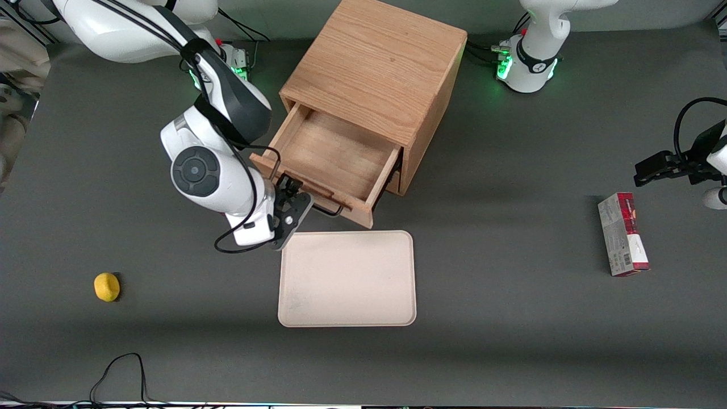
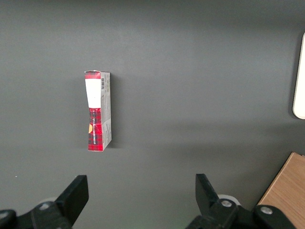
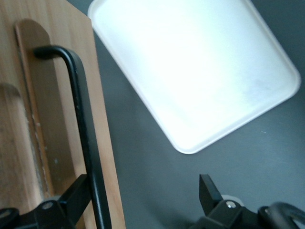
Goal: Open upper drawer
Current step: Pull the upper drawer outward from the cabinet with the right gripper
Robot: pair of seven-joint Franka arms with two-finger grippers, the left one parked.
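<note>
The upper drawer of the oak cabinet stands pulled well out, and its wooden box is empty. Its long black wire pull runs along the low drawer front, which faces the front camera. My right gripper is at the pull's end toward the working arm's end of the table. In the right wrist view the gripper is open wide. One finger sits between the pull and the drawer front; the other finger hangs over the grey table. The lower drawer is hidden under the upper one.
A cream tray lies just in front of the open drawer, nearer the front camera, and shows in the right wrist view. A small yellow object lies toward the working arm's end. A red box lies toward the parked arm's end.
</note>
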